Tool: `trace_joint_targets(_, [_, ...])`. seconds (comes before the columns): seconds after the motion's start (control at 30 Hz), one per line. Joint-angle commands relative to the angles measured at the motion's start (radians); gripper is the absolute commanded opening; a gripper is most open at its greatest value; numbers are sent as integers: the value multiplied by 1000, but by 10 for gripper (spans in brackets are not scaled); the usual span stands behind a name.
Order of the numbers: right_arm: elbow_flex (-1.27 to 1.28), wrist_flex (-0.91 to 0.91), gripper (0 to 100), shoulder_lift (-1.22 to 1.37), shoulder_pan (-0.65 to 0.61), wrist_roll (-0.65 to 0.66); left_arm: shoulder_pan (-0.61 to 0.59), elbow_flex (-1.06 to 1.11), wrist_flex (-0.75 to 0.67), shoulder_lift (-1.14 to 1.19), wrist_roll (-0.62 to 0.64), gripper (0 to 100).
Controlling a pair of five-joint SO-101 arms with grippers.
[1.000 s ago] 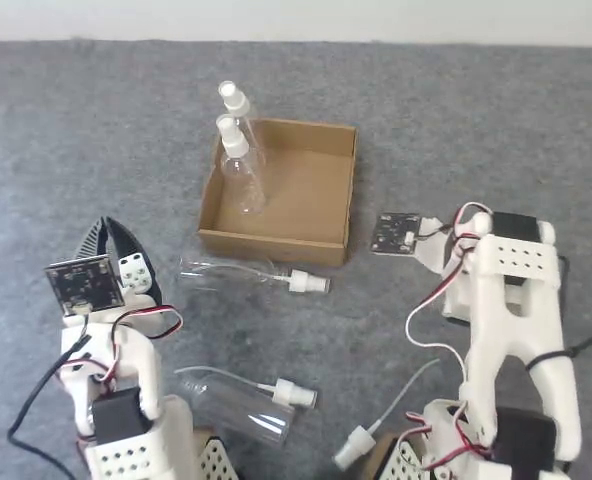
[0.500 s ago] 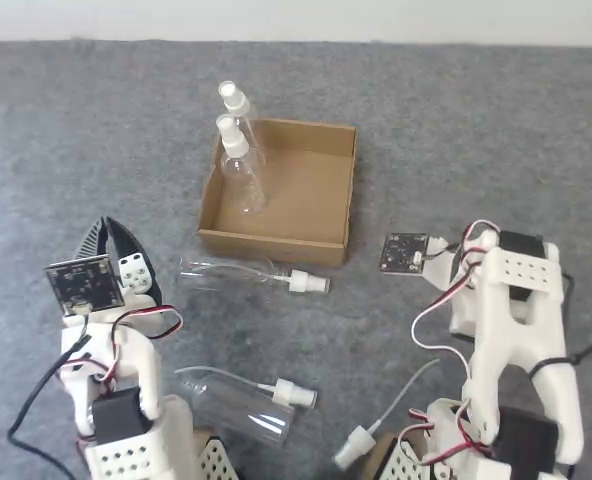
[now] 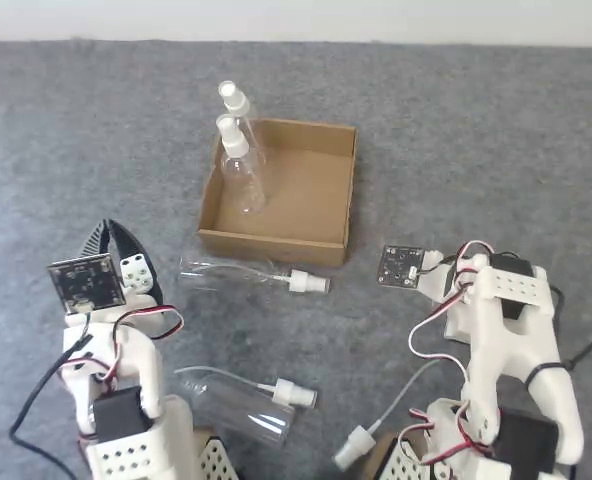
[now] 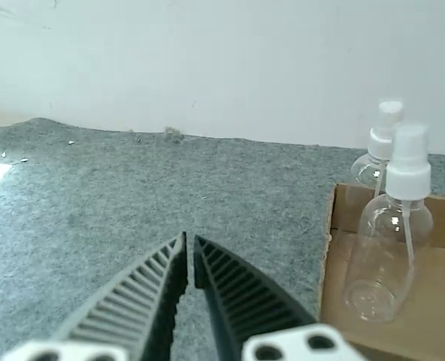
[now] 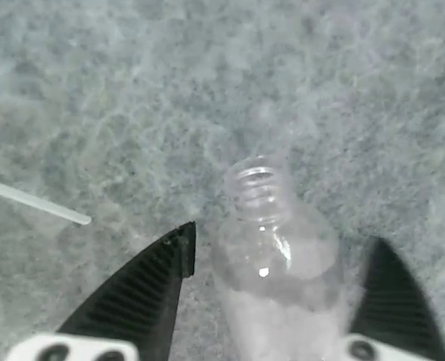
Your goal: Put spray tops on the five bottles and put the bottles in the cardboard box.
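Observation:
My left gripper [image 4: 189,248] is shut and holds nothing; it hovers over the carpet left of the cardboard box [image 3: 328,140], where the high view shows it as the left gripper [image 3: 106,228]. One capped bottle [image 3: 242,172] stands in the box's back left corner, and a second capped bottle [image 3: 234,100] stands just in front of it. A third capped bottle [image 3: 246,273] lies in front of the box. My right gripper [image 5: 283,237] is open, one finger on each side of an uncapped bottle [image 5: 271,248] on the carpet, without touching it.
A fourth bottle [image 3: 238,408] lies near the left arm's base with a loose spray top [image 3: 288,392] beside it. A loose spray top [image 3: 358,443] with a long tube [image 3: 408,388] lies by the right arm's base. The tube end [image 5: 38,201] lies beside the right gripper.
The right arm has swung back toward its base and lowered. The left arm and all the bottles have kept still.

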Motion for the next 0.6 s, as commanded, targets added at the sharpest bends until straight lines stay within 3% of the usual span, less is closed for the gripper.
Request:
trace_joint_targets(0.0, [-12,-35,117,-53,2,8,3,-15,-26,-12,-11,13])
trace_joint_targets(0.1, [-17,-35,35,-64,1,6,3,-15,-26,-12,-11,13])
trace_joint_targets(0.2, [-29,-33,28,-65,-7,-54,3,-15,-26,-12,-11,13])
trace_joint_targets(0.57, [-127,-27,24,-65,-165,-454,3,-15,-28,-12,-11,13])
